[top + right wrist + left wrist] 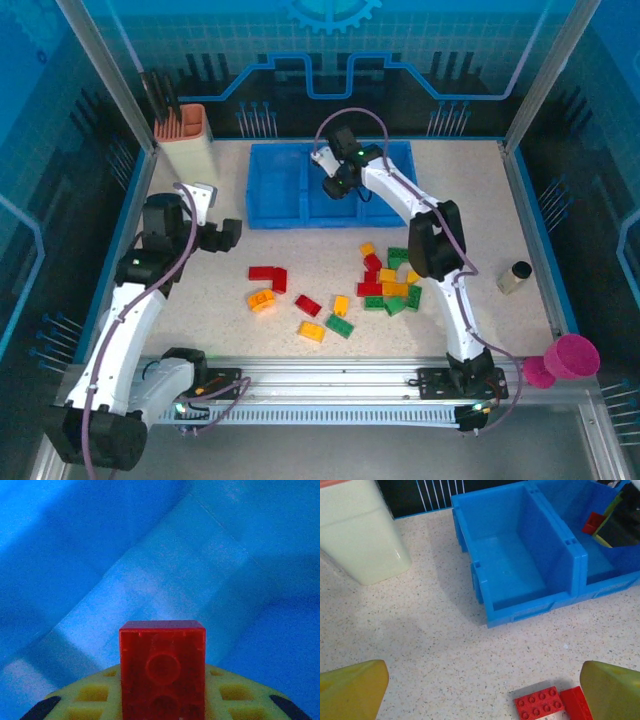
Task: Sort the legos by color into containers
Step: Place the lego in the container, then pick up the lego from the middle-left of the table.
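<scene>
The right gripper (336,186) pinches a small red studded plastic brick (162,670) inside the middle compartment of the bright blue plastic tray (275,215). The left gripper (224,236) hangs spread wide over the speckled table (480,210), near the loose red, yellow-orange and green bricks (390,288).

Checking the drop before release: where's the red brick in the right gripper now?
The red brick sits clamped in the right gripper, inside the blue tray's middle compartment at the table's far side.

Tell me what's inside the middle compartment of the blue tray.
The right pincer, shut on a red brick, reaches into it. Whatever lies beneath it is covered, so more bricks could be hidden.
</scene>
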